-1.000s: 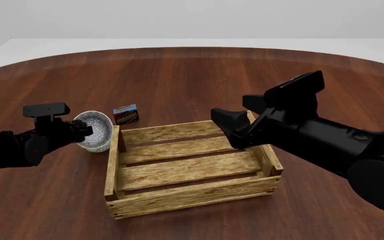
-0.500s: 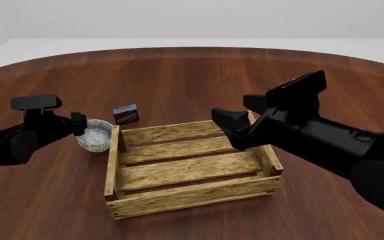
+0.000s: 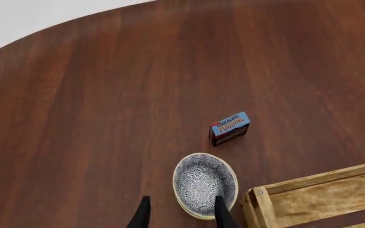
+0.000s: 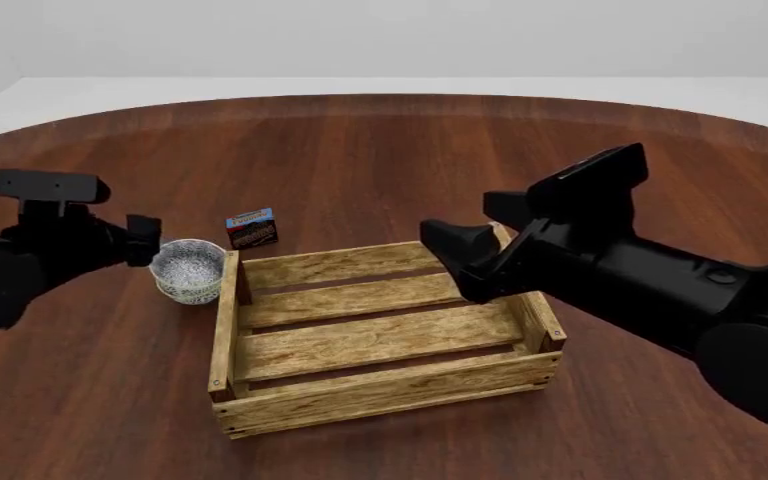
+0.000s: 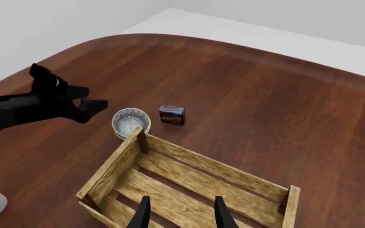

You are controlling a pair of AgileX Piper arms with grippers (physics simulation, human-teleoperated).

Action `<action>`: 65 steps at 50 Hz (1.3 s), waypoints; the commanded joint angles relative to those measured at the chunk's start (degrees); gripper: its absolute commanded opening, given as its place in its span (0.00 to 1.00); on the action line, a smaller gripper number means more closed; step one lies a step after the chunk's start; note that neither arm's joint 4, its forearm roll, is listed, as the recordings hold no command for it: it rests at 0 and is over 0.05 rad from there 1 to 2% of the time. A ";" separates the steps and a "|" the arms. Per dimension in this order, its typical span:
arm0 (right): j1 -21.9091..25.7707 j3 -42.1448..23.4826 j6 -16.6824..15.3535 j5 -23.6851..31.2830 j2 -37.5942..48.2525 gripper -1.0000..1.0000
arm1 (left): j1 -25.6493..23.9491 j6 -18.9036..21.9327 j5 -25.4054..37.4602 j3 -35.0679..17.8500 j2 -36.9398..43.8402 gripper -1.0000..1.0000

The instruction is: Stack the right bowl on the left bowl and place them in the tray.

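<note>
Bowls (image 4: 188,271) sit stacked left of tray (image 4: 381,333); my left hand (image 4: 144,240) (open, empty) hovers upper-left, nearest; right hand (image 5: 179,213) open, empty.

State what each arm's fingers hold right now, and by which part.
Nothing is held. The left gripper is open, apart from the bowl; the right gripper is open above the tray.

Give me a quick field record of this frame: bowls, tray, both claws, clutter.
bowls: patterned bowls, seemingly stacked, on table beside the tray's left end
tray: wooden tray, nothing inside, no bowl in it yet
left claw: left claw open, holding nothing, beside the bowls and raised above them
right claw: right claw open, holding nothing, over the tray
clutter: chocolate pudding box beyond the bowls
</note>
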 commanded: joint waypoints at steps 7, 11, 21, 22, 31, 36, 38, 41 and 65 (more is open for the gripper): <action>-0.13 -0.11 -0.10 -0.23 0.71 1.00 | -2.12 8.90 2.34 1.49 -3.99 1.00; -0.12 -0.11 -0.07 -0.18 0.68 1.00 | -2.88 9.52 2.80 1.52 -4.13 1.00; -0.23 -0.15 -0.20 -0.40 1.00 1.00 | -3.49 17.13 2.36 2.87 -3.28 1.00; -0.21 -0.17 -0.13 -0.42 1.04 1.00 | -3.93 16.63 2.77 2.73 -3.28 1.00; -0.23 -0.19 -0.21 -0.42 1.12 1.00 | -4.21 21.13 1.74 3.48 -1.55 1.00; -0.30 -0.24 -0.23 -0.45 1.29 1.00 | -4.29 22.79 1.07 2.86 0.66 1.00; -0.28 -0.24 -0.19 -0.39 1.22 1.00 | -4.35 23.35 0.67 2.76 1.35 1.00; -0.29 -0.22 -0.19 -0.38 1.18 1.00 | -4.70 23.75 0.19 2.51 2.66 1.00; -0.76 -0.45 -0.18 -1.06 2.52 1.00 | -6.12 26.56 -5.33 1.51 13.77 1.00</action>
